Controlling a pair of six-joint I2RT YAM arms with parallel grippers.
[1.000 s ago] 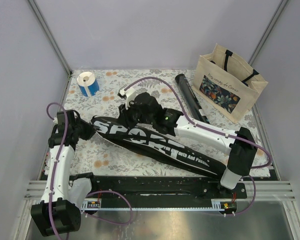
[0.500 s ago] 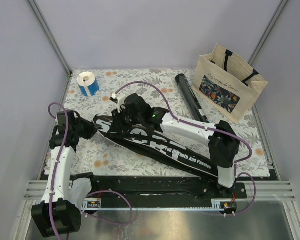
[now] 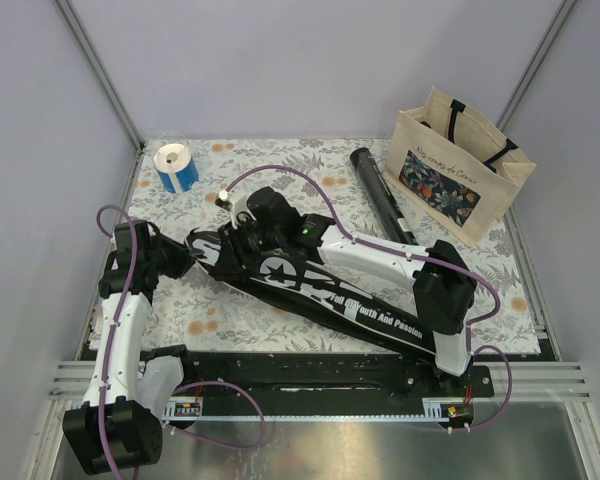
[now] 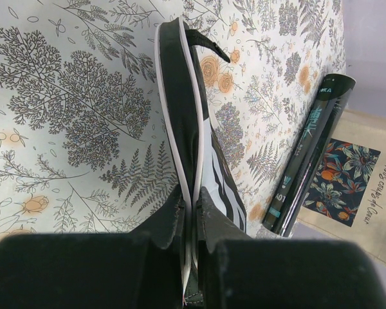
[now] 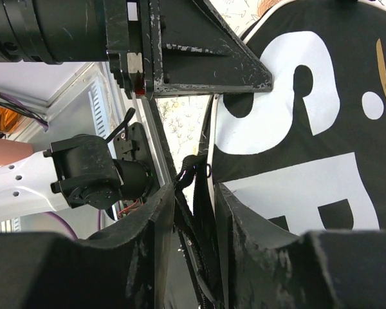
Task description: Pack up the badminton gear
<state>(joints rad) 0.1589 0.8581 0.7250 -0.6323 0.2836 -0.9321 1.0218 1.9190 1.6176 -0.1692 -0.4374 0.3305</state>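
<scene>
1. Across the flower-printed table cover [image 3: 280,160], the black SPORT case [image 3: 310,290] lay on a slant. Its wide end pointed toward the left arm, and its narrow end ran down toward the base of the right arm.
2. The left gripper [image 4: 192,212] was clamped tight on the white-piped rim at the case's wide end. Its wrist camera saw the case edge-on, with one finger pressed against each side of the rim.
3. The right gripper [image 5: 196,193] sat at the same wide end, next to the big white letters. Its fingers stood a narrow way apart, with the zip edge of the case running between them. Whether they actually pinched that edge could not be told.
4. The long black tube [image 3: 380,195] with teal print lay flat on the cover toward the far right, just beside the beige tote bag [image 3: 460,170].
5. The tote bag stood upright in the far right corner, its floral panel facing the arms.
6. The blue-and-white tape roll [image 3: 175,167] stood in the far left corner, well apart from the case.
</scene>
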